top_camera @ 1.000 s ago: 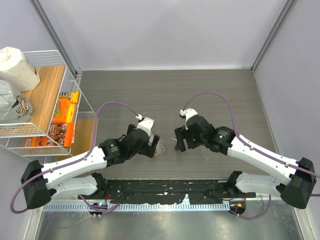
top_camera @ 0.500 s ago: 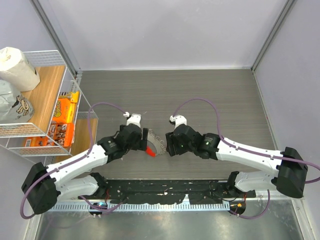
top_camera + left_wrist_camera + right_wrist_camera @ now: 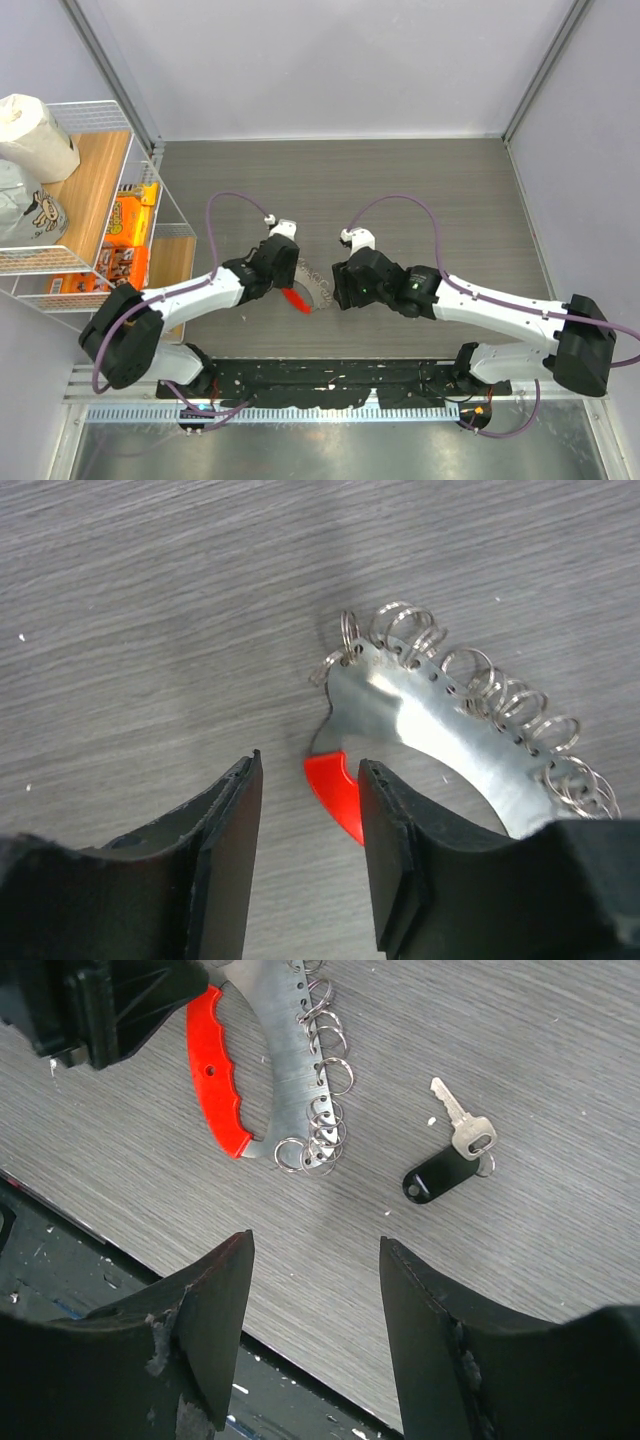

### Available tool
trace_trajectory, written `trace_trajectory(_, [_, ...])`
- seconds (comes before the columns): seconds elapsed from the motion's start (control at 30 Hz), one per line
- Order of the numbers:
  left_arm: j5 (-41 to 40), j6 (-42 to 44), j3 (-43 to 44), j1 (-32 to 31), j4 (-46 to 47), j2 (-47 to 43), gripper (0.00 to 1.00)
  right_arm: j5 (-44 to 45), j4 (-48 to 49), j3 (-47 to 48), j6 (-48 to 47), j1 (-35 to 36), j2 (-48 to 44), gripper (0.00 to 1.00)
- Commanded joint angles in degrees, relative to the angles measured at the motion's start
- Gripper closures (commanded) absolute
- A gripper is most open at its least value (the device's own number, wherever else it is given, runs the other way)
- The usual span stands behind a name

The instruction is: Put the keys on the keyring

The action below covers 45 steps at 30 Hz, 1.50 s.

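Observation:
The keyring (image 3: 420, 705) is a curved silver plate lined with several wire rings, ending in a red grip (image 3: 335, 785). It lies flat on the grey table, seen from above as the keyring (image 3: 308, 288). My left gripper (image 3: 310, 780) is open and low over the table. The red tip sits between its fingers, close to the right finger (image 3: 395, 850), with a clear gap to the other. In the right wrist view the keys (image 3: 455, 1150), one silver key on a black tag, lie right of the keyring (image 3: 270, 1060). My right gripper (image 3: 315, 1245) hangs open above bare table.
A wire shelf (image 3: 150, 170) with snack boxes and a paper roll stands at the left. The table's near edge (image 3: 300, 1365) and the black base rail (image 3: 330, 380) lie just below the right gripper. Both grippers crowd the keyring from either side.
The left gripper has moved down toward the keyring's red end and its jaws have narrowed. The right arm has edged left, closer to the keyring.

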Motion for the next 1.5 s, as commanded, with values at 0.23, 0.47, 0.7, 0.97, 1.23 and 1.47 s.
trace_trajectory(0.23, [1.92,7.82,3.88,3.72,10.0,7.62,0.73,2.08,-0.75,-0.44,-1.85,0.11,-6.65,0.39])
trace_trajectory(0.47, [4.38,11.26,3.1,3.98,12.47,8.42,0.69,2.34,-1.02,-1.14,-2.29,0.11,-7.09,0.37])
trace_trajectory(0.7, [5.35,13.01,2.04,5.3,15.1,8.32,0.65,2.17,-0.93,-0.97,-2.38,0.11,-6.21,0.37])
trace_trajectory(0.97, [6.14,14.07,2.48,5.83,14.84,9.47,0.63,1.82,-0.75,-0.96,-2.46,0.11,-5.51,0.37])
trace_trajectory(1.23, [7.11,14.77,1.69,5.91,14.84,9.64,0.6,1.2,-0.4,-0.61,-2.37,0.11,-4.02,0.37])
trace_trajectory(1.47, [6.93,15.04,2.31,6.09,14.49,11.05,0.66,0.93,-0.05,-0.61,-2.2,0.11,-3.49,0.37])
